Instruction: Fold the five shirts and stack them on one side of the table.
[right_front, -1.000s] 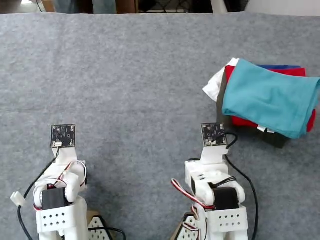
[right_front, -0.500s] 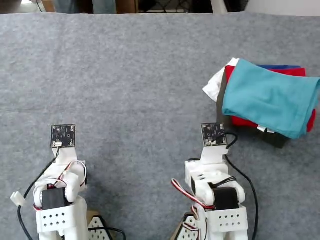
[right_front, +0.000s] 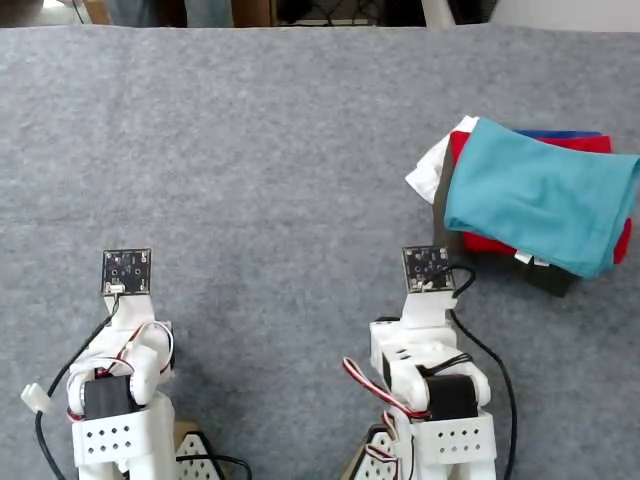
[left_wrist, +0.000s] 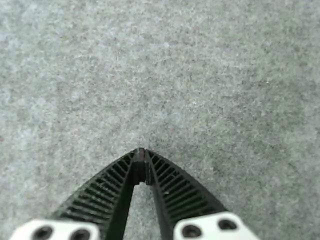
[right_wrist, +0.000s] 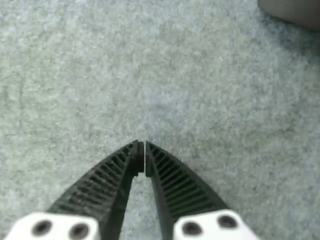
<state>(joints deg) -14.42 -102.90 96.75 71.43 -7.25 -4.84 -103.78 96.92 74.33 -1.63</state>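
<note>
Shirts are in neither gripper. Nearest, both arms sit folded back at the near edge of the grey felt (right_front: 250, 150). The left gripper (left_wrist: 140, 155) is closed tip to tip on nothing, above bare felt. The right gripper (right_wrist: 140, 147) is pinched together and empty too, with at most a sliver of gap at its tips. The edge of the dark shirt (right_wrist: 292, 10) shows in a corner of the right wrist view, so the arm beside the pile is the right arm (right_front: 430, 370) and the other is the left arm (right_front: 120, 380).

Farther out, at the right side of the table, lies the stack (right_front: 540, 205). The teal shirt (right_front: 540, 195) lies skewed on top of the red shirt (right_front: 490, 243). The white shirt (right_front: 430, 170) pokes out toward the table's middle, the dark one shows along the near edge, and a strip of the blue shirt (right_front: 560, 133) shows at the far edge. That makes five colours in one pile.

Nothing has shifted over the last second: arms and pile sit exactly as they were. I take that to mean the folding and stacking are done and the arms are parked. The pile is loose rather than square, so squaring it up is all that might remain.
</note>
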